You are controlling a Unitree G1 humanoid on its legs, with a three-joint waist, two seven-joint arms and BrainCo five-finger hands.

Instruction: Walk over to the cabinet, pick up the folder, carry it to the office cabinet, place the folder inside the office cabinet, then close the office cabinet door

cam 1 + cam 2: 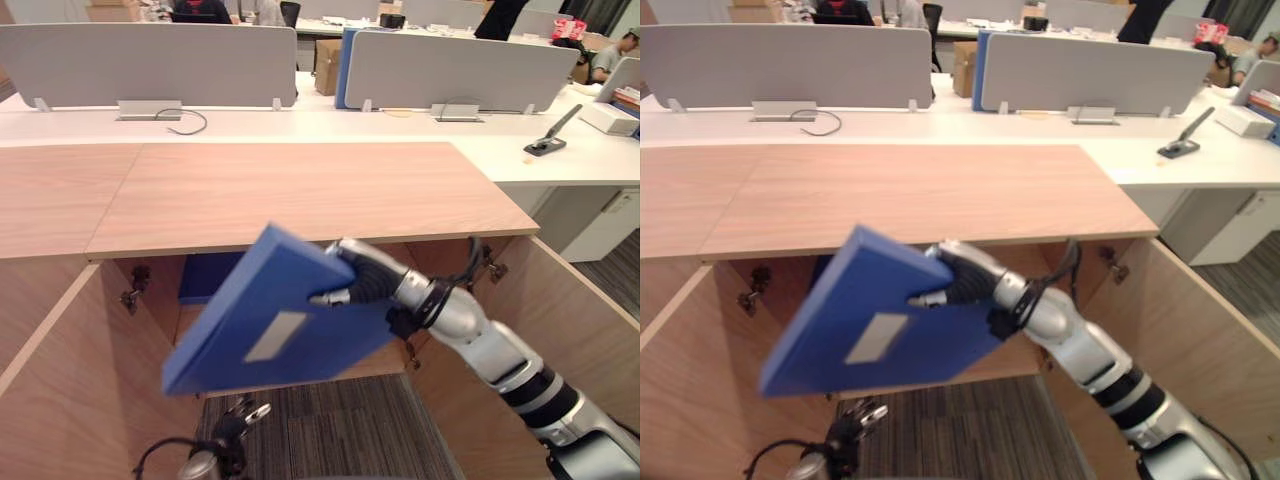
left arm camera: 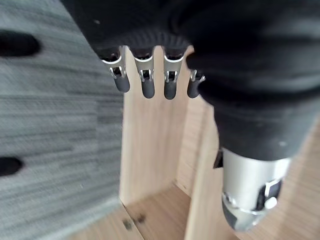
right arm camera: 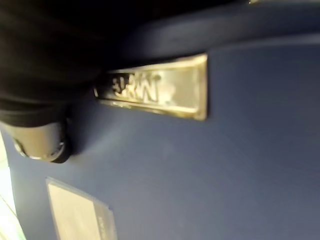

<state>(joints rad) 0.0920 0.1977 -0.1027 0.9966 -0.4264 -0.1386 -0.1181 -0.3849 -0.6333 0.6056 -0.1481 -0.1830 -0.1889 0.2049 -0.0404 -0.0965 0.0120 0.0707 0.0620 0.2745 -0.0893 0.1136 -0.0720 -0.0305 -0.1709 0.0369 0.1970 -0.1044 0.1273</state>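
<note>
Blue folder (image 1: 270, 310) hangs tilted before the open cabinet (image 1: 300, 190) in the left eye view, its low corner toward the robot's left; the right hand (image 1: 365, 280) clamps its upper right edge, thumb (image 1: 330, 297) on the front face, the rest wrapped over the edge; both doors (image 1: 60, 390) stand swung out toward the camera; a second blue item (image 1: 210, 275) sits in shadow inside; the left hand (image 1: 235, 420) is low over the carpet (image 1: 330, 430), apart from the folder; behind the cabinet runs a white desk (image 1: 560, 160) with grey screens (image 1: 150, 65). Right eye view: the folder's pale label (image 1: 875, 340) faces the camera, below the thumb. Left wrist view: the left hand's fingers (image 2: 145, 85) hang straight and loose in a row, holding nothing; past them are a wood panel (image 2: 150, 150) and carpet. Right wrist view: the thumb lies flat against the folder beside a brass-coloured plate (image 3: 160, 92); the label shows nearby.
</note>
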